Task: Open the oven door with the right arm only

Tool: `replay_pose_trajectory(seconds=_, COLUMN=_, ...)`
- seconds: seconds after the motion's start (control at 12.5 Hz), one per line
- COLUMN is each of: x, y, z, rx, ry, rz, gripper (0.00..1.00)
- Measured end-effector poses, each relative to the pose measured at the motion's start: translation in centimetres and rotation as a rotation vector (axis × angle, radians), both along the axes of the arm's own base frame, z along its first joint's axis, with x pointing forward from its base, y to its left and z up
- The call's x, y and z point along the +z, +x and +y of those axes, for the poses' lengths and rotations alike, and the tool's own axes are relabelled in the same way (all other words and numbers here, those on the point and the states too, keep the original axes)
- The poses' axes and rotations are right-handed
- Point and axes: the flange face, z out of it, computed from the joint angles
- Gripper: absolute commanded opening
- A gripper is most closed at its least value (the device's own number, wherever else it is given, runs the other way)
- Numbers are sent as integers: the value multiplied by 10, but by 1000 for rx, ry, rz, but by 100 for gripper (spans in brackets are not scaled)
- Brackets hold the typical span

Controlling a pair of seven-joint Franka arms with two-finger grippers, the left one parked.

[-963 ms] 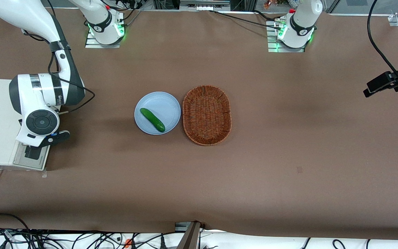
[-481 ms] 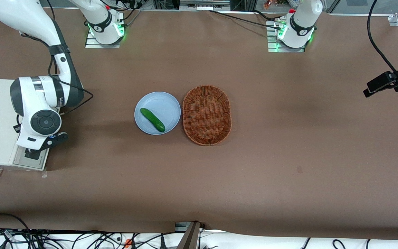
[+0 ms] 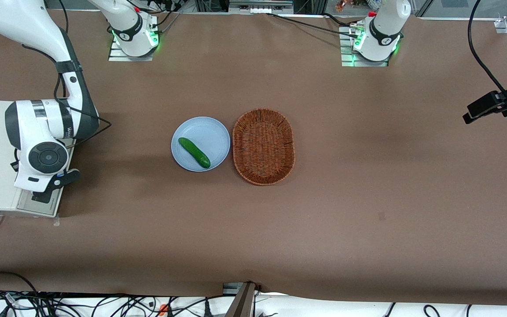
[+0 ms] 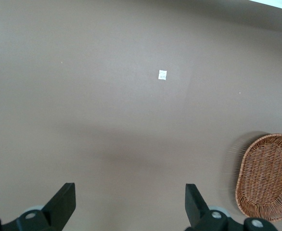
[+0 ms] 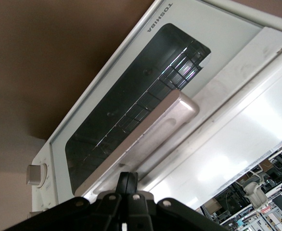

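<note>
Silver bar handle (image 5: 146,139): rigid, slick, best hold | oven door (image 5: 131,106) hinged, closed | end effector (image 5: 127,185) fingers pressed together, just beside handle

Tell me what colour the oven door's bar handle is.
Silver, on the cream oven door; the handle shows best in the right wrist view, just above the gripper.

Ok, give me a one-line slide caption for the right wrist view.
Gripper poised at the silver bar handle of the toaster oven door, glass window and wire rack visible.
</note>
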Motion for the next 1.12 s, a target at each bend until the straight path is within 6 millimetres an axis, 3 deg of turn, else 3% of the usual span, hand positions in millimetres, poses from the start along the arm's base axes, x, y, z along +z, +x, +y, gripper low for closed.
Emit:
replay_pose_trajectory(seconds=0.8, x=-3, y=1, z=-1, rx=4, ry=10, rz=-5, gripper=0)
replay_pose_trajectory(seconds=1.12, x=-2, y=2, z=7, rx=-25, ry=69, rz=-20, gripper=0)
